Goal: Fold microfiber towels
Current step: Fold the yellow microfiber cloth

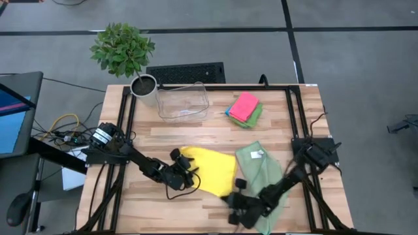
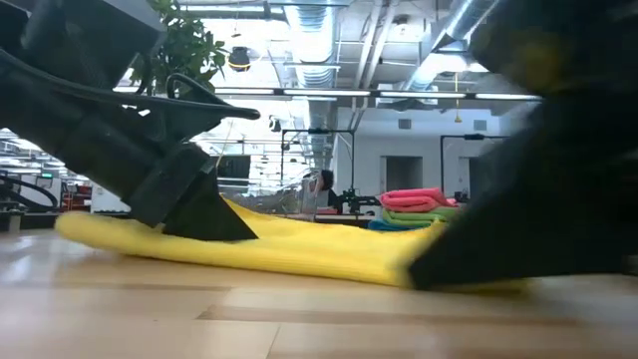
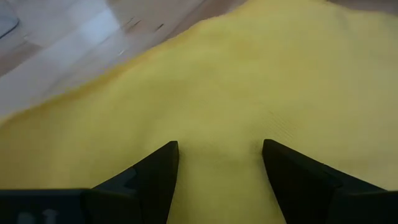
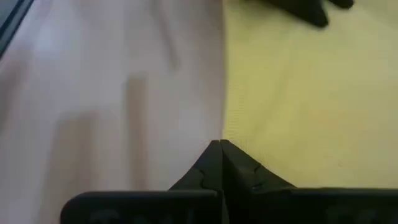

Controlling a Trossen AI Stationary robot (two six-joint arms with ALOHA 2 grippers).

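Note:
A yellow microfiber towel (image 1: 212, 170) lies flat on the wooden table, near its middle front. My left gripper (image 1: 189, 171) stands open on the towel's left part. My right gripper (image 1: 230, 196) is shut, its tips (image 4: 221, 146) at the towel's near right edge. A pale sage green towel (image 1: 261, 170) with a white tag lies spread to the right, partly under my right arm. At the back right lies a stack (image 1: 245, 108) of folded towels, pink on top of green and blue. My left gripper comes slanting down from the table's left. Its open fingers (image 2: 204, 214) rest on the top surface of the yellow towel's left part (image 3: 221, 124), with cloth showing between them; the towel stays flat on the table. My right gripper's shut fingertips meet the yellow towel's edge (image 4: 227, 134), slanting down from the table's right. Whether cloth is caught between them I cannot tell.
A clear plastic bin (image 1: 183, 101) stands at the back middle, and a potted plant (image 1: 144, 88) at the back left corner. Bare wood (image 1: 150, 137) lies left of and behind the yellow towel.

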